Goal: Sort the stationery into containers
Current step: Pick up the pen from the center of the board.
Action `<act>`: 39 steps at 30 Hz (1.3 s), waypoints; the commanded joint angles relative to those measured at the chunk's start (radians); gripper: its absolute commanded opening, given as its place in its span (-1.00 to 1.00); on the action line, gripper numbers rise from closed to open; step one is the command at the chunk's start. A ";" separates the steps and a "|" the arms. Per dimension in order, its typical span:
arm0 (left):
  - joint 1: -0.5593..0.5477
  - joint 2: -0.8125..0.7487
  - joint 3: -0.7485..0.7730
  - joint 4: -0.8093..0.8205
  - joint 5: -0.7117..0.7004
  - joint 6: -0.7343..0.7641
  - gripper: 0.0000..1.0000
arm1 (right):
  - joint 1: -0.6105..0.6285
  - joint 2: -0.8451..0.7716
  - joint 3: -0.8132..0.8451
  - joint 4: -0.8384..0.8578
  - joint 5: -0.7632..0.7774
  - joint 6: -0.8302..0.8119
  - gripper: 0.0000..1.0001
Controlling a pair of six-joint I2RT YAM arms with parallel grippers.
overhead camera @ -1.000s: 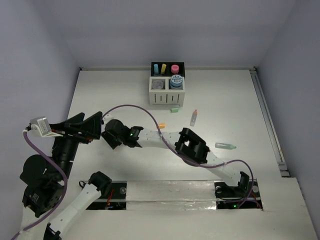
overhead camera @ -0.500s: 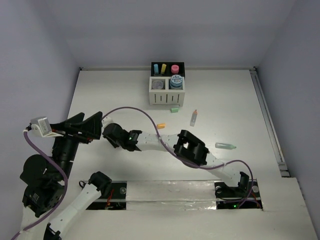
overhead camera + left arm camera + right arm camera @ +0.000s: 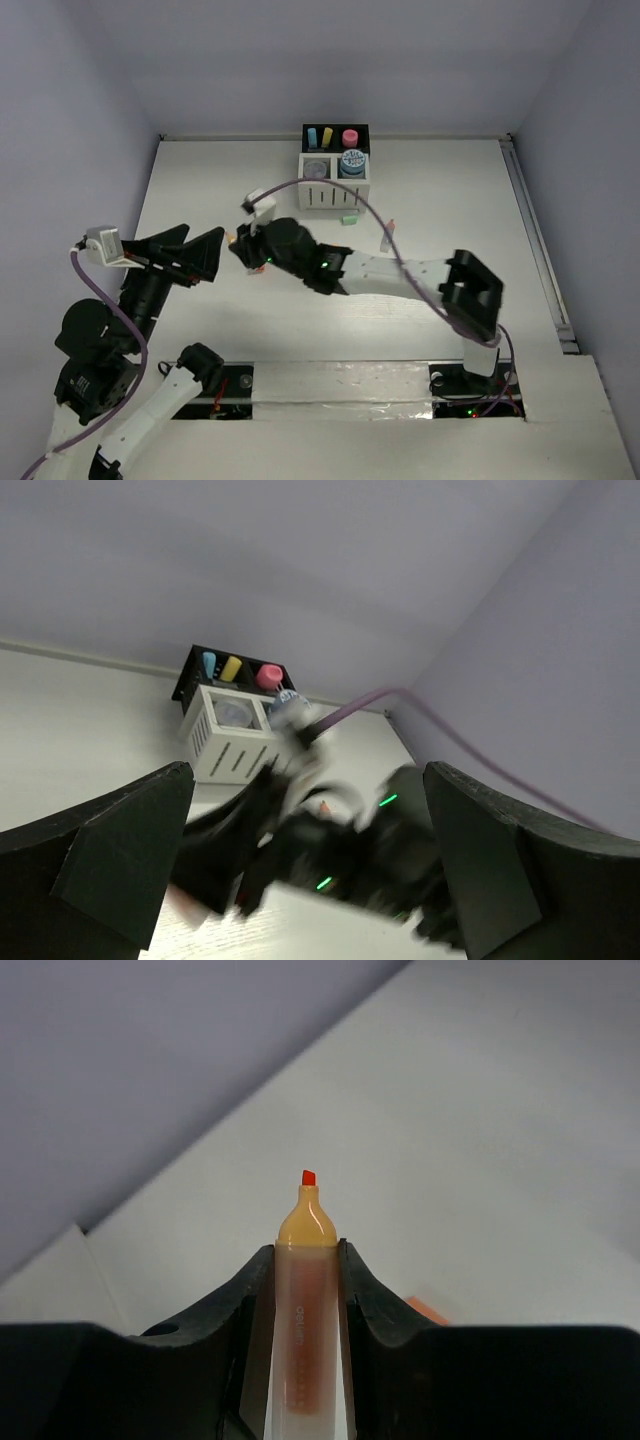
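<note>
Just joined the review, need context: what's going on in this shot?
The right hand is shut on an orange highlighter, tip bare, over the table left of centre. The left hand hangs wide open beside it, holding nothing. The organiser at the far edge already has several items in it; a green stub and a slim tube lie loose in front of it.

White links (image 3: 390, 272), black joints (image 3: 472, 292), a purple cable (image 3: 300, 181), and a black right claw (image 3: 305, 1260).
</note>
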 commanded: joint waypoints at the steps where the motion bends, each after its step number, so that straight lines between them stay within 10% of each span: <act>1: -0.003 0.038 -0.043 0.054 0.090 -0.025 0.97 | -0.082 -0.221 -0.144 0.255 -0.026 0.063 -0.98; 15: -0.003 0.135 -0.456 0.440 0.312 -0.209 0.67 | -0.180 -0.519 -0.498 0.400 -0.053 0.169 -0.98; 29: -0.003 0.328 -0.462 0.591 0.351 -0.178 -0.05 | -0.180 -0.516 -0.544 0.466 -0.089 0.221 -0.97; 39: -0.003 0.366 -0.435 0.557 0.403 -0.149 -0.14 | -0.180 -0.528 -0.544 0.479 -0.007 0.206 -0.96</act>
